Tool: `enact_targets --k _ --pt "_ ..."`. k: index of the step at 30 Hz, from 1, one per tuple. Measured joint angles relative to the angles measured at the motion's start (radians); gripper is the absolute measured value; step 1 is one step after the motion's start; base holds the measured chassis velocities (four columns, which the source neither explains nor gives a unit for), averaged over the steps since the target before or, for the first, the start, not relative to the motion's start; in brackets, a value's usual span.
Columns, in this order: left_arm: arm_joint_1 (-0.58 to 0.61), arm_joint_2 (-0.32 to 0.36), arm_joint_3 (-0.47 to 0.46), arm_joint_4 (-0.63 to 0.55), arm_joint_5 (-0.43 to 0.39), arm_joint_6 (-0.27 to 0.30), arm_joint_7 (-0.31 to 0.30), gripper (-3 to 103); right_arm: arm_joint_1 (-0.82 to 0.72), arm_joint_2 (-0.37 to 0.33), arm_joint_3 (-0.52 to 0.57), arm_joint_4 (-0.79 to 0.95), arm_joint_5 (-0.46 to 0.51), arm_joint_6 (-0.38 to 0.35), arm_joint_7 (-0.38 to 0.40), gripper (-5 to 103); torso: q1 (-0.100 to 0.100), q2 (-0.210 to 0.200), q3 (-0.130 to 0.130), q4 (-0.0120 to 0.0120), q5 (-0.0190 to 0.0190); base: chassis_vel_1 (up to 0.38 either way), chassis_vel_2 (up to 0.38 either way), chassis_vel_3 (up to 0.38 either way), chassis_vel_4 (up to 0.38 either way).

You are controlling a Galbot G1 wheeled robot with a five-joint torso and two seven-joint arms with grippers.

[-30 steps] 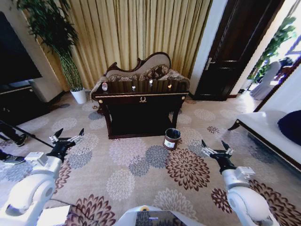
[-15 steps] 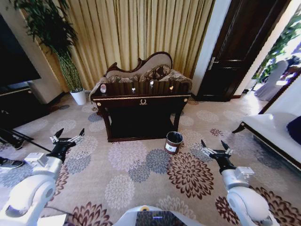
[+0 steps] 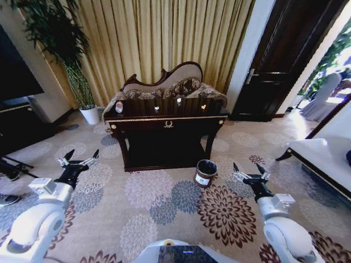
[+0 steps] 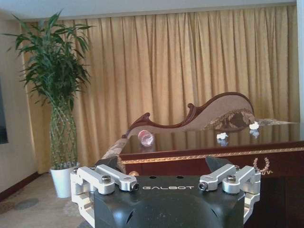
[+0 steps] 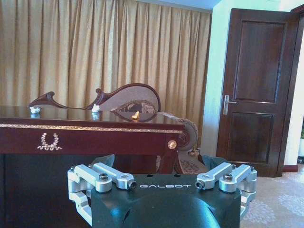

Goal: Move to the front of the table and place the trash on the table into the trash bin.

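table before sofa | trash bin beside | both grippers spread

Both arms held low and forward, well short of the table. Left gripper off the table's left end, fingers spread, empty. Right gripper off its right end, fingers likewise spread, empty.
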Motion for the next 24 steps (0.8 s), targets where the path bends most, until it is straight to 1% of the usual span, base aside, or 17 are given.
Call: enact_targets --k 5,10,13,24 --pt "-0.005 0.000 0.008 0.002 0.000 0.000 0.000 100 0.002 0.000 -0.001 -0.003 0.000 -0.001 -0.002 100 0.000 0.000 0.000 0.0005 0.0002 -0.145 0.155 0.159 -0.164" --pt "-0.009 0.000 0.010 0.007 -0.001 0.001 0.000 100 0.003 -0.001 -0.001 -0.006 -0.001 -0.001 -0.002 100 0.000 0.000 0.000 0.0003 -0.0004 -0.147 0.175 0.168 -0.174" --pt "-0.012 0.002 0.010 0.009 -0.002 0.001 0.000 100 0.005 -0.001 -0.003 -0.007 -0.002 -0.003 -0.003 100 0.000 0.000 0.000 0.0002 0.0001 -0.154 0.168 0.159 -0.169" --pt "-0.010 0.000 0.010 0.008 -0.003 0.002 0.000 100 0.006 0.001 -0.007 -0.007 -0.001 -0.003 -0.005 100 0.000 0.000 0.000 0.0001 0.0000 -0.170 0.162 0.178 -0.166"
